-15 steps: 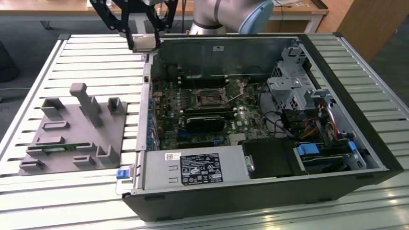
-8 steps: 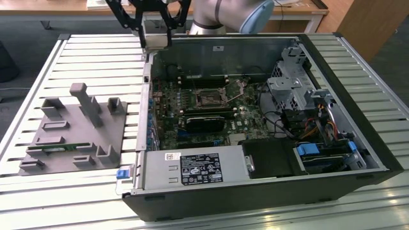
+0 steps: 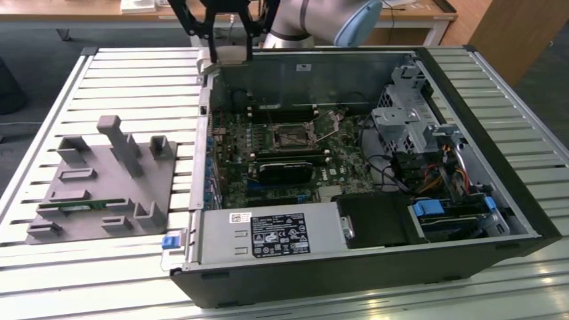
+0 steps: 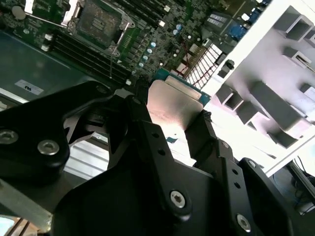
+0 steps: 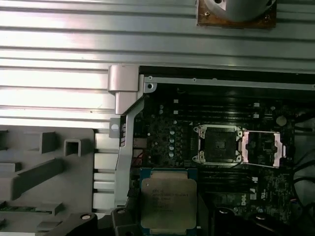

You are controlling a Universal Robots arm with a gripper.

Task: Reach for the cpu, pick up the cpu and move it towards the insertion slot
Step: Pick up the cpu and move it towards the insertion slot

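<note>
Silvery, pale-rimmed square metal cpu (image 5: 168, 202) with a teal-green edge. Matte black metal claw (image 4: 172, 118) with bright screw heads. Shiny silver-framed square insertion slot (image 5: 217, 145), dark at centre. Dark green circuit-patterned motherboard (image 3: 271, 157) dotted with small pale components. Black open computer case (image 3: 498, 107), grey steel inside. Pale silver ribbed slatted table (image 3: 133, 73), striped light and shadow. Plain mid-grey moulded plastic fixture block (image 3: 98, 180). Bright blue plastic clips (image 3: 430, 208) near the drive bay.
</note>
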